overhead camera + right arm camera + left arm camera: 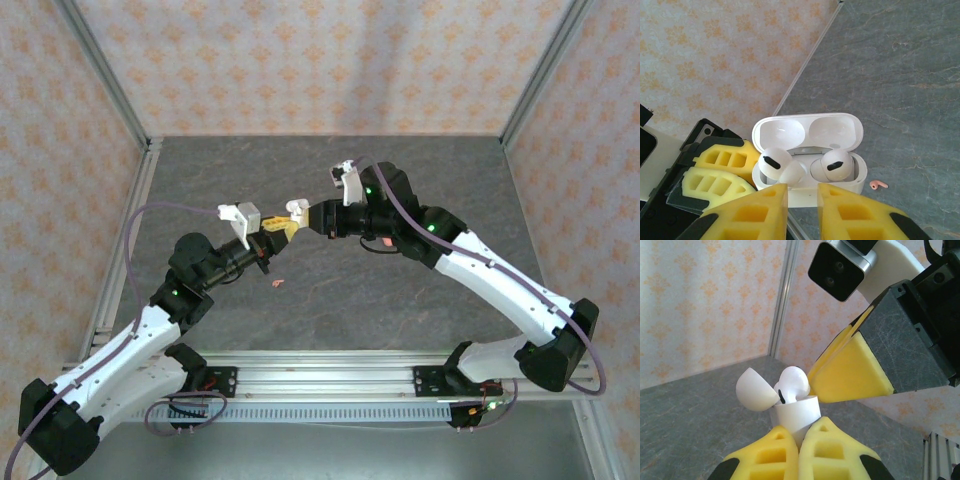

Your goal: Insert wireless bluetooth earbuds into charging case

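Observation:
My left gripper (800,432) is shut on the bottom of a white charging case (796,412), held up above the table with its lid (756,389) open. In the right wrist view the case (840,190) holds two white earbuds. The right one (836,165) sits in its well. The left one (776,164) stands higher and tilted. My right gripper (802,187) hovers just in front of the case, jaws slightly open with nothing between them. Its yellow fingers (850,372) nearly touch the raised earbud (792,382). A coral-pink earbud (879,184) lies on the table.
From above, both grippers (278,232) (303,213) meet over the middle of the grey table (420,310). The coral-pink earbud (278,283) lies just in front of them. Patterned walls and aluminium posts (150,150) close the back and sides.

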Tool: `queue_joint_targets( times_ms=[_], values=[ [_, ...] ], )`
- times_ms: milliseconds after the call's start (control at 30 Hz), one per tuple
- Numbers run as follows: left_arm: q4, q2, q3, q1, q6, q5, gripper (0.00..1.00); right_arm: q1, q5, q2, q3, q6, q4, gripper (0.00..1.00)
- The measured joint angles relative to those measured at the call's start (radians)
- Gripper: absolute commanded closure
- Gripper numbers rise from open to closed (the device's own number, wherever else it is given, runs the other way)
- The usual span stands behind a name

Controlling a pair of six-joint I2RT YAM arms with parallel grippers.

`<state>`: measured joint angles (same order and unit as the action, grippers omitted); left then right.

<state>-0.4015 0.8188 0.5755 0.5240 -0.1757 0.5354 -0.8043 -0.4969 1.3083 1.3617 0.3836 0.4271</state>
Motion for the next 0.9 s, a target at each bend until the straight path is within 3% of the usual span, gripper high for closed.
queue_joint_targets(
  times_ms=[900],
  values=[
    [0.000,0.000,0.000,0.000,0.000,0.007,1.00,0.003,-0.027,0.032,0.045,-0.003,0.007,0.78]
  ],
)
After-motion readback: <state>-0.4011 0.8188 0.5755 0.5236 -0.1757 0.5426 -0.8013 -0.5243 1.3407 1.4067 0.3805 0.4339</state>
